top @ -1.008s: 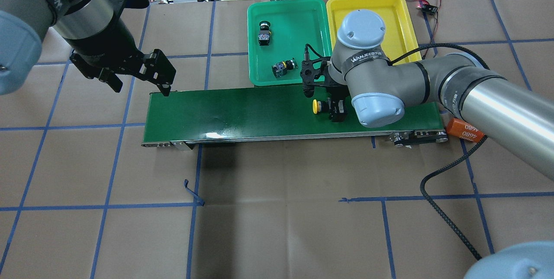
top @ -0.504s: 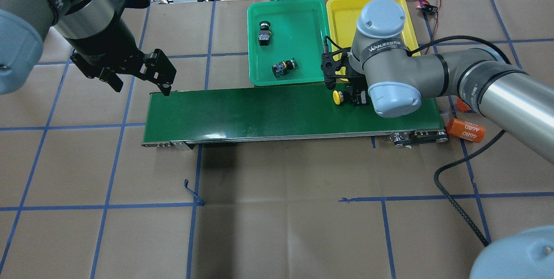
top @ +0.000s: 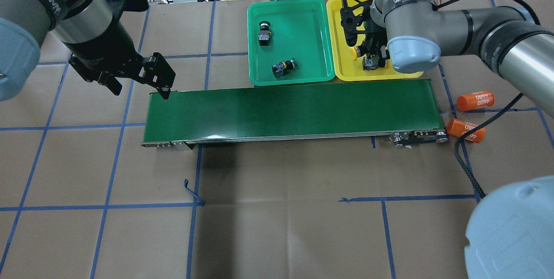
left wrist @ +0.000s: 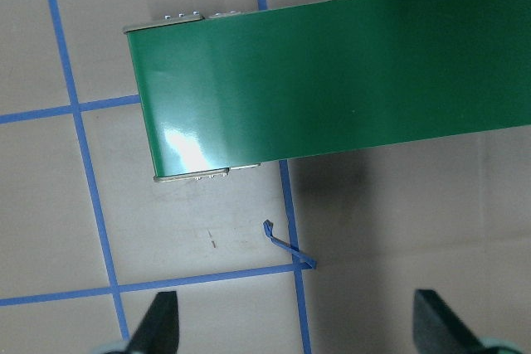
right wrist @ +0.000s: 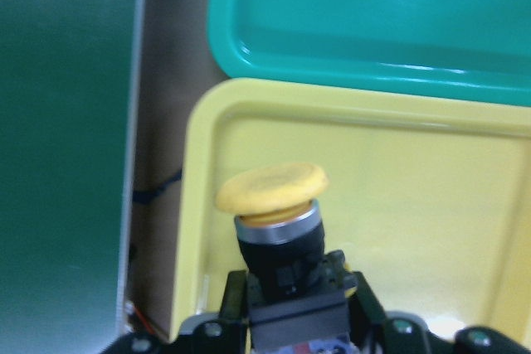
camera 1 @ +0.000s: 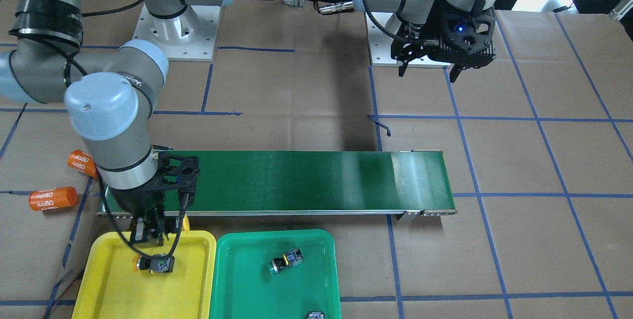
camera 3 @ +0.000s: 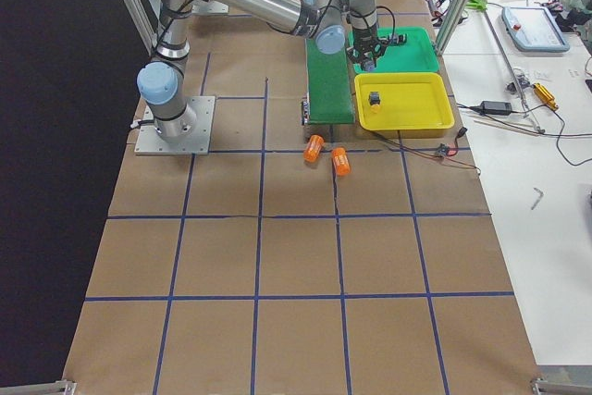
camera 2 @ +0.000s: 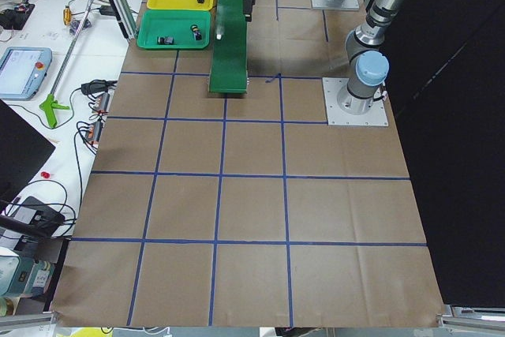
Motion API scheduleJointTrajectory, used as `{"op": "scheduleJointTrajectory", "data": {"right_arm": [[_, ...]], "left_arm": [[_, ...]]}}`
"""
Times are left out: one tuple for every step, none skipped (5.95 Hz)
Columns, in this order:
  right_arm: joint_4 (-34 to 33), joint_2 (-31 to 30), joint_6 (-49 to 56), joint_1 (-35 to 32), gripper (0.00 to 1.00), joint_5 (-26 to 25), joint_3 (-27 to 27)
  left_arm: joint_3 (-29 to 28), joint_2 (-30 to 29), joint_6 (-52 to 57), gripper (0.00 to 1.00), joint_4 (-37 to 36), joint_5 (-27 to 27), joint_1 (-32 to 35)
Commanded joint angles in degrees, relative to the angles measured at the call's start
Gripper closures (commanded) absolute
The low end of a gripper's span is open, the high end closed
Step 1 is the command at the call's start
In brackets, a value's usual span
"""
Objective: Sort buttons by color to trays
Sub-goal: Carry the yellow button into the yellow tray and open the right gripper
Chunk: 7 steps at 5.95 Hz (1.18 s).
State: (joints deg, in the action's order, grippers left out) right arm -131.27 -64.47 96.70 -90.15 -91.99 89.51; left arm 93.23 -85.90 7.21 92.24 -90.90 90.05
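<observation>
Right end effector [right wrist: 294,308] clamped on 1 yellow button [right wrist: 274,192] above the yellow tray [right wrist: 431,196] by the tabletop's [top: 277,227] far edge, 2 green buttons [top: 283,66] in the green tray [top: 303,19], left end effector [camera 1: 428,72] spread wide

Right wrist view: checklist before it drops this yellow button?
1. Right gripper shut on the held yellow button: ok.
2. Button over the yellow tray, not the green tray: ok.
3. Clear of the second yellow button lying in that tray: cannot tell, close in the front view.
4. Height above tray floor: cannot tell.
5. Left gripper open, off by the conveyor belt's other end: ok.
</observation>
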Motion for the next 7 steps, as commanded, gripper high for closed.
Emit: {"op": "scheduleJointTrajectory", "data": {"right_arm": [[-0.21, 10.19, 3.92, 4.17, 0.83, 0.5, -10.8], [-0.21, 14.94, 3.85, 4.71, 0.8, 0.85, -14.41], [-0.3, 17.43, 3.24, 4.72, 0.45, 3.81, -14.45], [0.22, 17.45, 1.58, 4.63, 0.0, 6.97, -14.1], [5.88, 14.84, 1.47, 4.63, 0.0, 5.7, -14.36], [14.82, 9.68, 0.86, 4.63, 0.0, 5.51, -14.01], [27.43, 2.67, -3.49, 4.54, 0.0, 4.64, -13.66]], "left_arm": [[-0.94, -1.19, -5.32, 0.01, -0.05, 0.11, -0.05], [-0.95, -1.29, -7.02, 0.01, -0.05, 0.2, -0.05], [-0.95, -1.12, -7.04, 0.01, -0.13, 0.2, -0.05], [-0.95, -1.03, -6.78, 0.01, -0.13, 0.2, -0.05], [-1.03, -0.94, -7.12, 0.01, -0.05, 0.11, -0.05], [-1.04, -0.85, -7.04, 0.01, -0.05, 0.2, -0.13], [-1.04, -0.85, -7.04, 0.01, -0.05, 0.11, -0.14]]}}
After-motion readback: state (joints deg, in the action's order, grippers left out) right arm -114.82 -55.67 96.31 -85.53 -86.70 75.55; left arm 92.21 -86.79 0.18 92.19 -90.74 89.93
